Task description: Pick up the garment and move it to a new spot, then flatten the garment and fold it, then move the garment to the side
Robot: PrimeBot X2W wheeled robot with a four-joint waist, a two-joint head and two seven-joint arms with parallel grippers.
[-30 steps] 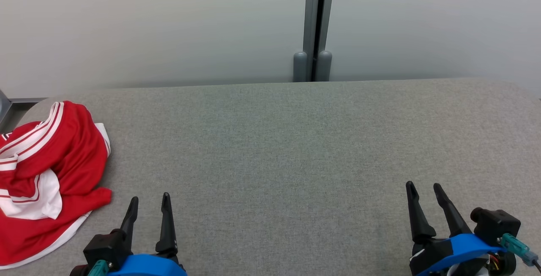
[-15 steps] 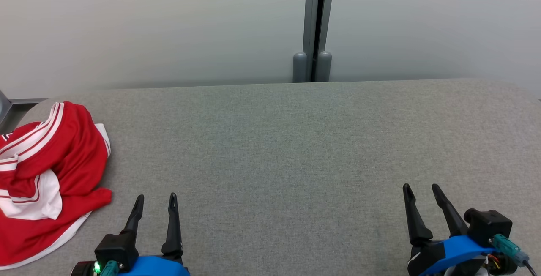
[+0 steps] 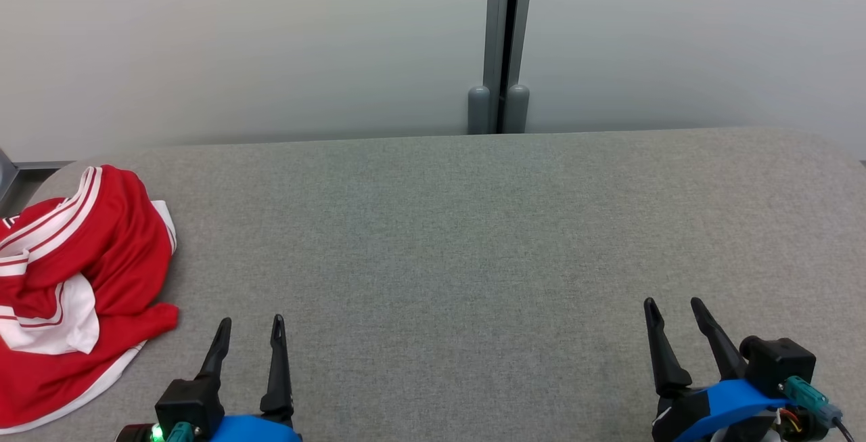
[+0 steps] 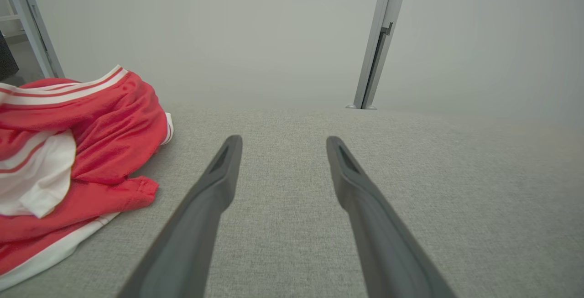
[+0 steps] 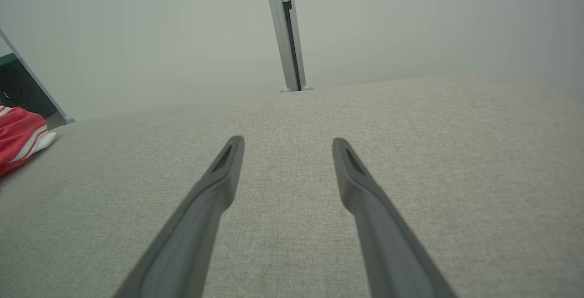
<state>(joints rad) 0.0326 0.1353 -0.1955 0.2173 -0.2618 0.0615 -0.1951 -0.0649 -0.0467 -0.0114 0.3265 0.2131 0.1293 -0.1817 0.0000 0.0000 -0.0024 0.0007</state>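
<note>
Nearest the robot, the left gripper (image 3: 251, 321) rises from the lower left of the head view. Its two dark fingers (image 4: 214, 188) stand apart with nothing between them, and a small green light (image 3: 157, 433) glows at its base. The right gripper (image 3: 674, 303) sits at the lower right, its jaws likewise spread and empty, with a blue collar (image 3: 727, 394) and a teal connector (image 3: 805, 391) at its wrist. Both grippers point out over the grey fabric-covered table (image 3: 440, 239), and neither touches any cloth.

To the left of the left gripper, and a little farther out, lies the garment (image 3: 101, 252) — red, with white stripes along one hem and a white panel folded into it. It is crumpled in a loose heap at the table's left end, near the rounded corner, and the head view's left edge cuts part of it off. In the left wrist view a red fold lies near the left finger but apart from it. The right gripper is well apart from the garment.

The middle and right of the table stretch out beyond the fingertips. Past the far edge stands a pale wall (image 3: 237, 42), split by an upright grey post (image 3: 499, 42) with two rounded feet at its base.
</note>
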